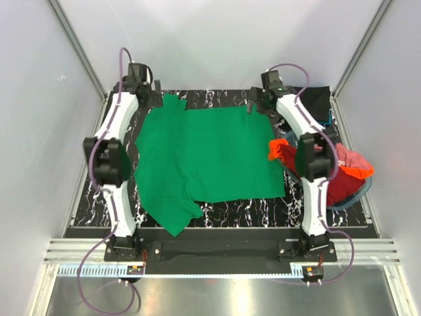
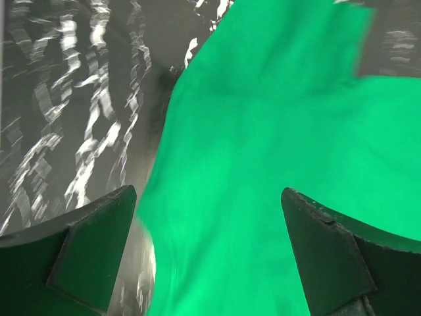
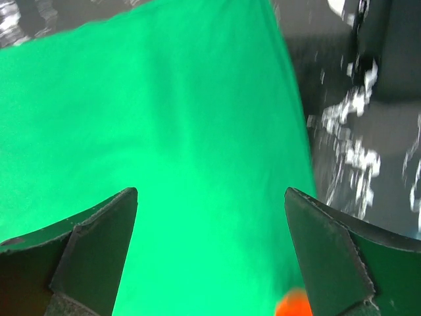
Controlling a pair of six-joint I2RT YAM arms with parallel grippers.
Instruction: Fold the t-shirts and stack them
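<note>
A bright green t-shirt [image 1: 210,155] lies spread flat on the black marbled table [image 1: 92,197], one sleeve at the far left and one at the near left. My left gripper [image 1: 146,89] hovers open over the shirt's far left corner. In the left wrist view its gripper [image 2: 207,194] holds nothing, with green cloth [image 2: 263,131] below it. My right gripper [image 1: 256,104] is open above the far right corner. The right wrist view shows that gripper [image 3: 210,192] empty over the green cloth [image 3: 164,131]. Maroon-red and orange t-shirts [image 1: 345,174] are heaped at the right.
A clear plastic tub [image 1: 360,192] at the right edge holds the heaped shirts, and an orange one [image 1: 279,150] spills toward the green shirt. A black cloth [image 1: 319,99] lies at the far right corner. Grey walls enclose the table on three sides.
</note>
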